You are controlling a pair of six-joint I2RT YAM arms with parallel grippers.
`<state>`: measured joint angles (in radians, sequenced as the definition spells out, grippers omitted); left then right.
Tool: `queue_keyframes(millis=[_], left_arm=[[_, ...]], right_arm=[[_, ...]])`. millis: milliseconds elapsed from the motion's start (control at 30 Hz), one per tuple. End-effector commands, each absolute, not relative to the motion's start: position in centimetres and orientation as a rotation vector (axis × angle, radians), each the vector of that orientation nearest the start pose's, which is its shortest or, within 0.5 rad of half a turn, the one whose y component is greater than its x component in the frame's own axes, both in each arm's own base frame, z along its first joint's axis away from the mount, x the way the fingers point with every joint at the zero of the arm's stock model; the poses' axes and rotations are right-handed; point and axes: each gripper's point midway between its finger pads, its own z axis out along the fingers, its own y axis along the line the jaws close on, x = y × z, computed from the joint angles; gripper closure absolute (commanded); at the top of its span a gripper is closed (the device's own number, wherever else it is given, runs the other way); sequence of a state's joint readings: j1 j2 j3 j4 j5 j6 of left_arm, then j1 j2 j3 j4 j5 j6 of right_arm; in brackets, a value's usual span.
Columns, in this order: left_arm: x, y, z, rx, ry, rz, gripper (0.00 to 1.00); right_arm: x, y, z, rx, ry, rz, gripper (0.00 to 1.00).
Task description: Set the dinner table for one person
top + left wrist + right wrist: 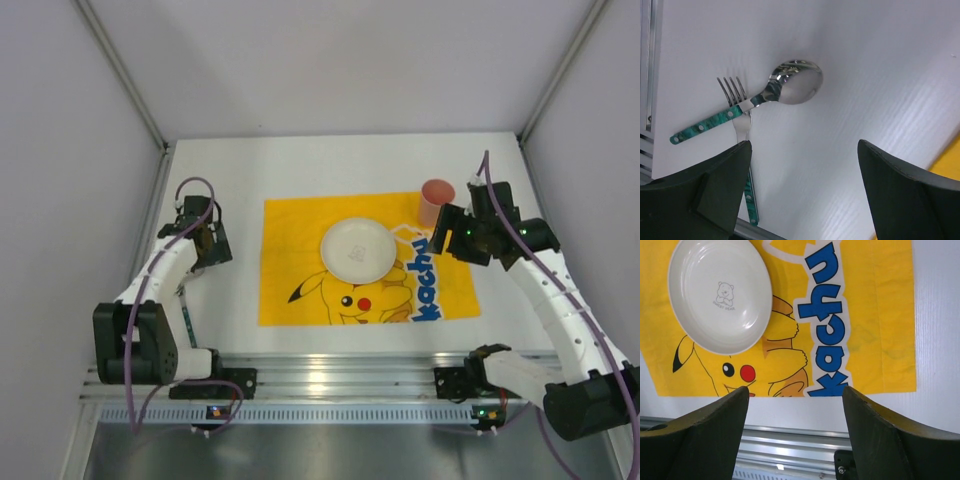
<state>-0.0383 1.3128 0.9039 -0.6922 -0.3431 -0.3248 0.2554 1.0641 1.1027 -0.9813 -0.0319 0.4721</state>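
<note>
Blue letters "kachu" run along the yellow mat [880, 315]; lettering beneath the white plate [720, 292]'s bear emblem is too small to read.

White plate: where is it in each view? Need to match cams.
Top external: white plate at centre, on the yellow mat.
Left wrist: not in it; only a sliver of yellow mat at the right edge.
Right wrist: white plate upper left, on the yellow mat.
Shared landmark: the yellow mat.

Jaws wide apart on left gripper [804, 142]; jaws apart on right gripper [795, 387].
</note>
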Motion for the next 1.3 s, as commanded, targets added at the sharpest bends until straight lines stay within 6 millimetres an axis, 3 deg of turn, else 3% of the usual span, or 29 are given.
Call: queue_keyframes(millis=[0, 133, 333, 533, 667, 767, 833, 933, 1100, 1267], left_arm=[[30.6, 5.4, 9.2, -0.446, 2.521, 0.28, 0.08], [31.6, 6.0, 7.7, -0.474, 2.556, 0.252, 0.1], [33.1, 5.3, 5.8, -0.499, 2.603, 0.195, 0.13], [33.1, 7.0, 4.3, -0.545, 2.645, 0.34, 0.18], [33.9, 7.5, 3.7, -0.573, 2.652, 0.38, 0.3], [34.3, 7.4, 3.3, -0.588, 2.654, 0.367, 0.54], [34.4, 7.4, 3.0, -0.595, 2.663, 0.374, 0.79], [34.0, 7.4, 2.3, -0.607, 2.691, 0.386, 1.0], [34.1, 7.3, 2.9, -0.616, 2.685, 0.37, 1.0], [36.1, 4.2, 6.2, -0.638, 2.655, 0.1, 1.0]], right_arm=[[25.0, 9.1, 22.1, 0.226, 2.43, 0.361, 0.24], [24.3, 8.5, 21.5, 0.228, 2.447, 0.323, 0.24], [23.6, 8.3, 20.7, 0.228, 2.485, 0.307, 0.24], [24.5, 7.9, 21.1, 0.237, 2.476, 0.267, 0.24], [24.9, 7.9, 21.1, 0.239, 2.478, 0.261, 0.24], [24.9, 7.9, 20.9, 0.237, 2.485, 0.256, 0.24], [25.0, 7.7, 20.9, 0.237, 2.484, 0.248, 0.24], [25.1, 7.6, 20.8, 0.239, 2.484, 0.241, 0.24], [25.1, 7.5, 20.6, 0.241, 2.486, 0.235, 0.24], [25.3, 7.7, 20.8, 0.233, 2.47, 0.25, 0.24]])
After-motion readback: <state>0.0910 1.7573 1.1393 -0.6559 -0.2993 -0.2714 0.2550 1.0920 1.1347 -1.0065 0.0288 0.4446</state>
